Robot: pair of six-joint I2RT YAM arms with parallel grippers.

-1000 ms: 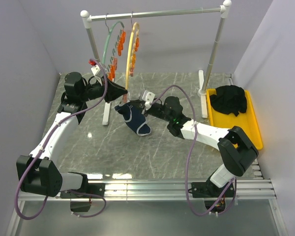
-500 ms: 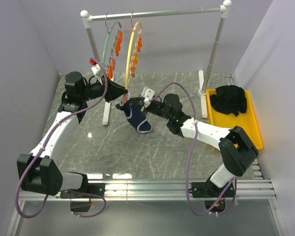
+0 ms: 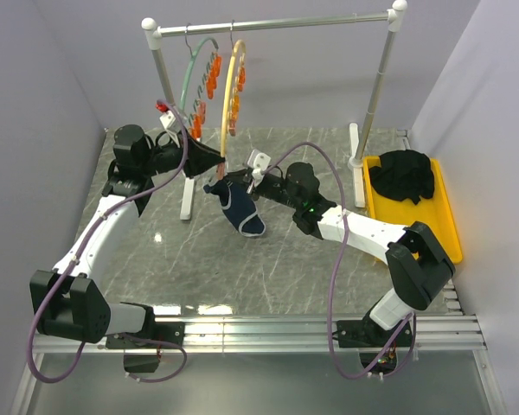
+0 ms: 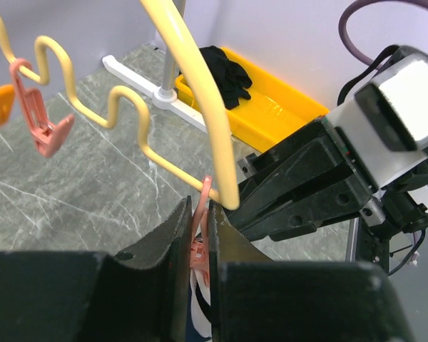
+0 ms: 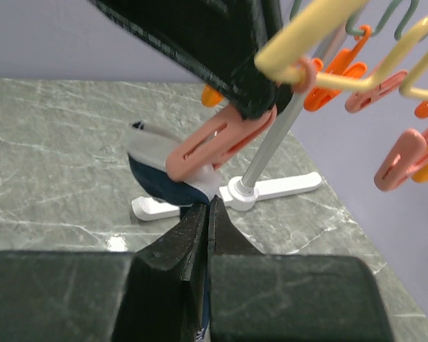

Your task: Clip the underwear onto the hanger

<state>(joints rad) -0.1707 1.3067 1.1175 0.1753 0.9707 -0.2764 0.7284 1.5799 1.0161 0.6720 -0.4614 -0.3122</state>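
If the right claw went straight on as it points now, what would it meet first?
Probably the pink clip, just beyond its tips at the underwear; the left claw holds that clip. Depth is unclear.

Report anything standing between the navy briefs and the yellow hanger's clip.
Nothing visible. The small navy-blue briefs, pinched by the right gripper, touch the salmon plastic clip of the yellow arc-shaped hanger, which the left gripper squeezes.

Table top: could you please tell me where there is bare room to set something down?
Bare marble spans from the underwear to the near rail. Crowded: around the yellow hanger, where left pincer and right pincer meet.
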